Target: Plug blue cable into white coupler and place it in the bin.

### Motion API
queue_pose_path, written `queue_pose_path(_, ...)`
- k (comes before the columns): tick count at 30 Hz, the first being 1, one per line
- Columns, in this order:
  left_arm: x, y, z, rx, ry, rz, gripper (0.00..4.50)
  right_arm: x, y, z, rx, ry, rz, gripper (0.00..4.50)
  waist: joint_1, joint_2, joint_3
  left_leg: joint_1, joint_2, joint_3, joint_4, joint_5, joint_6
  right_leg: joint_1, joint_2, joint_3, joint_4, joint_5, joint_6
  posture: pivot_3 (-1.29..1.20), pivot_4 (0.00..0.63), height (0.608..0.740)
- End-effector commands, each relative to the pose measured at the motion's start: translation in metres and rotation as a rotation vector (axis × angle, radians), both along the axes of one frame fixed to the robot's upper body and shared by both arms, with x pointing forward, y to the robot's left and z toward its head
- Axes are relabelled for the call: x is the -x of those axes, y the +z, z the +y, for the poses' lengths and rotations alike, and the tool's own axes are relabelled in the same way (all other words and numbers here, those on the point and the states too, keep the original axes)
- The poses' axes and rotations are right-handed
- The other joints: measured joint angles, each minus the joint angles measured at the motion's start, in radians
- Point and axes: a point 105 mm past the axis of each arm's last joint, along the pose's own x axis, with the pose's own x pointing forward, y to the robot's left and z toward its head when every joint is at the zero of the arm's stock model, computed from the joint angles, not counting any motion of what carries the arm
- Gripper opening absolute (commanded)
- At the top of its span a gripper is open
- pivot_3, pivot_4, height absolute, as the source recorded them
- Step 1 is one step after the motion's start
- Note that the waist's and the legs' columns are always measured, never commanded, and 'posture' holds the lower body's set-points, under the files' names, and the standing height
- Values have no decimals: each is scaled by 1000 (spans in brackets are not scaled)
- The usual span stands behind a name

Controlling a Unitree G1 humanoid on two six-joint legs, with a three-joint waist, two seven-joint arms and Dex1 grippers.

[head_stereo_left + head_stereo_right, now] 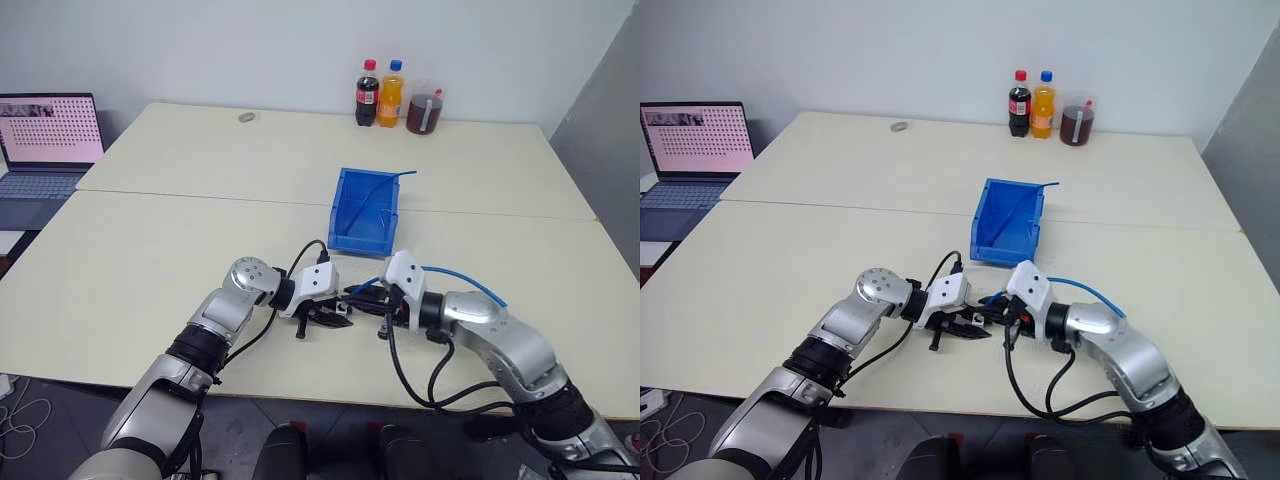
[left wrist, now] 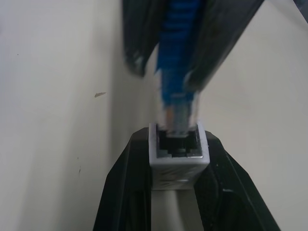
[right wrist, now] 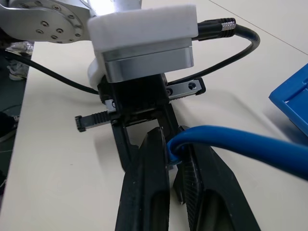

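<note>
I've got the left gripper (image 2: 179, 166) clamped on the white coupler (image 2: 178, 152), socket facing the right gripper (image 3: 169, 166). Right one's pinched tight on the blue cable (image 3: 240, 144) just behind its clear plug (image 2: 179, 111); plug tip sits at the socket mouth, can't tell if it's seated. Both meet low over the table (image 1: 150, 260), near the front edge. Rest of cable loops back over the right arm. Bin (image 1: 365, 210) sits just beyond the grippers, thin blue wire (image 1: 385, 182) inside it.

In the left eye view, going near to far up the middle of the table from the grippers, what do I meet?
left gripper and right gripper with the blue cable → bin → bottles at the table's far edge.
</note>
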Motion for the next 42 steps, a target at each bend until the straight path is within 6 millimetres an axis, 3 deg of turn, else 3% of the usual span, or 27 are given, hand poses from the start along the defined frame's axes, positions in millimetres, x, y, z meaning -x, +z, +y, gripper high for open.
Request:
queue_pose_path(1,6,-10,1,-34,-23,28,802,1,4,3,27,35,-52,98,0,0,0,0,0,0,0,0,0,0,0,0,0,0,0,0,150,740)
queue_pose_path(14,7,-13,2,-41,-22,33,802,9,-10,3,124,133,-53,91,0,0,0,0,0,0,0,0,0,0,0,0,0,0,0,0,150,740)
queue_pose_path(26,6,-13,1,-42,-26,28,802,3,-11,20,241,239,-45,89,-1,1,-2,1,0,0,0,0,0,1,0,0,1,0,0,0,150,740)
queue_pose_path(31,6,-13,-1,-38,-25,27,802,7,-29,21,332,289,11,89,-2,1,-3,2,0,0,1,0,0,1,0,0,2,0,0,0,150,740)
queue_pose_path(36,6,-14,0,-33,-16,28,802,8,-54,8,401,274,74,89,-2,1,-9,3,0,0,1,0,0,2,0,0,2,0,0,0,150,740)
queue_pose_path(38,7,-15,1,-32,-10,29,802,6,-54,6,387,252,66,88,-2,0,-11,4,0,0,1,0,0,4,0,0,2,0,0,0,150,740)
queue_pose_path(42,4,-13,1,-15,13,13,802,-9,-29,11,282,172,-17,86,-2,0,-11,9,1,0,0,0,0,9,0,0,1,-1,0,0,150,740)
